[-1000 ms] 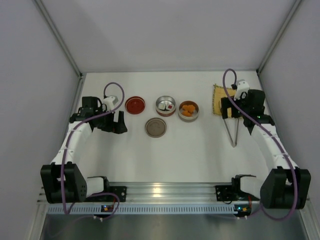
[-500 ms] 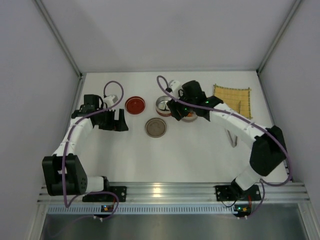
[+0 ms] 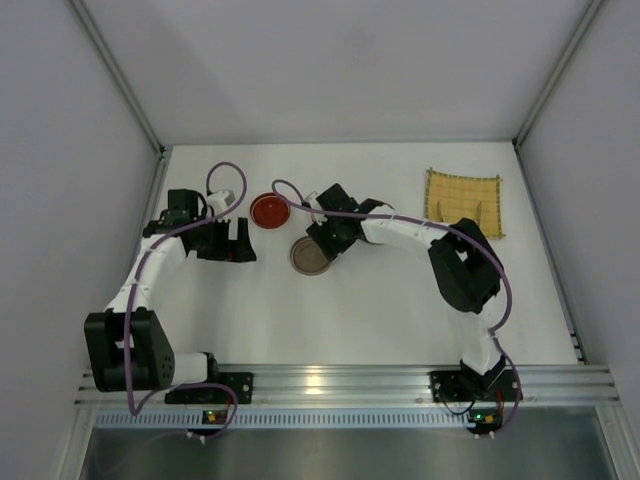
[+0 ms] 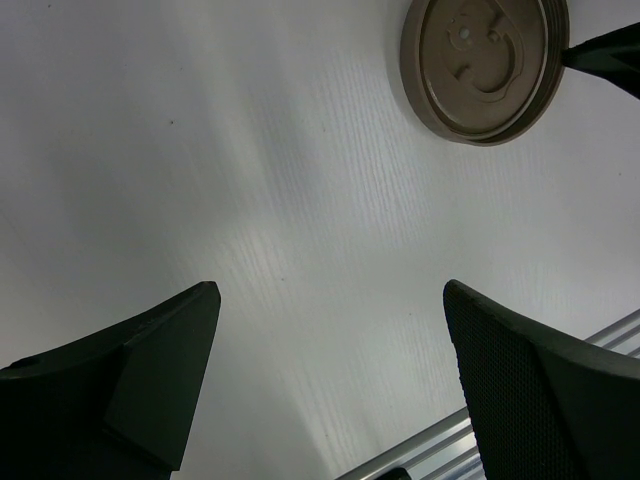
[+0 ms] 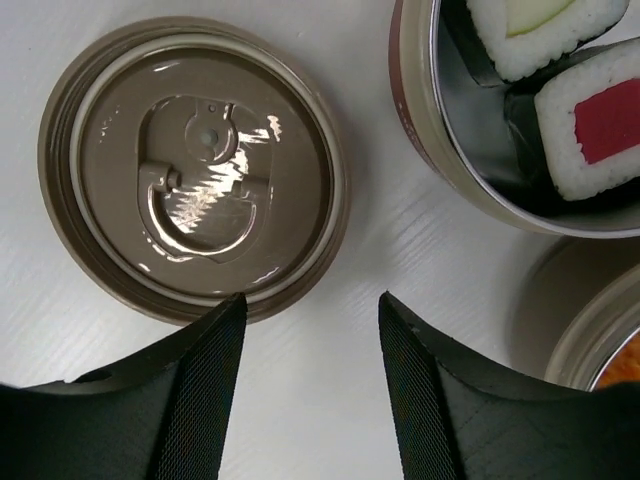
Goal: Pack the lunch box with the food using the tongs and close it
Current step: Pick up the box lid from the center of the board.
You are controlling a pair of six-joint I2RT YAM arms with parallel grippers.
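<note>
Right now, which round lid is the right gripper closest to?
The brown lid, right beside the right gripper; the red lid lies farther away.

Glossy brown on the round lid (image 5: 195, 170), white rice in dark wrap around a red centre on the sushi piece (image 5: 590, 125), orange on the chunks (image 5: 625, 372), yellow with a thin grid on the woven mat (image 3: 463, 203), red on the small lid (image 3: 270, 210), black mesh on the right gripper's fingers (image 5: 205, 400).

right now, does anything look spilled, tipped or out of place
Nothing spilled or tipped: the sushi pieces sit inside their tin, the brown lid flat beside it. One oddity: the right gripper is open at the lid's edge, with no tongs in its grip.
</note>
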